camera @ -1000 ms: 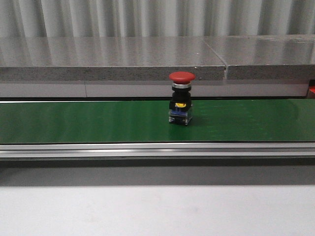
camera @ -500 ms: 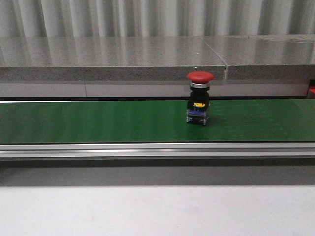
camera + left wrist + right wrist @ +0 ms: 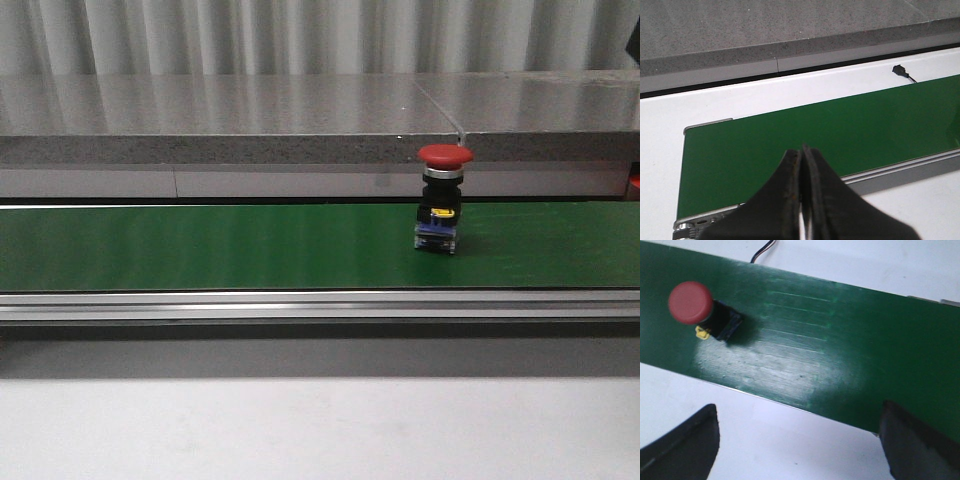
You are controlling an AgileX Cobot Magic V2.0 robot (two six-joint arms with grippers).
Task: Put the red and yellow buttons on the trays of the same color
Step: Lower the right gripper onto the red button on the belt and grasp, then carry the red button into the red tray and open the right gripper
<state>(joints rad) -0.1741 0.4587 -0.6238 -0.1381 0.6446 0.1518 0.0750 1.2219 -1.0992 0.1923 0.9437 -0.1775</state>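
Observation:
A red button (image 3: 443, 196) with a mushroom cap, black body and small yellow tab stands upright on the green belt (image 3: 200, 245), right of the middle. The right wrist view shows the same red button (image 3: 692, 304) from above on the belt (image 3: 840, 340). My right gripper (image 3: 800, 437) is open over the white table, well apart from the button, nothing between its fingers. My left gripper (image 3: 802, 155) is shut and empty above the belt (image 3: 790, 130) near its end. No yellow button or tray is in view.
A grey stone ledge (image 3: 230, 120) runs behind the belt, and a metal rail (image 3: 300, 303) lines its near edge. White table (image 3: 300, 430) lies in front. A black cable end (image 3: 900, 71) rests on the white surface beyond the belt.
The red button has travelled to the right along the belt, from about the middle to right of the middle. Neither arm shows in the earlier frames.

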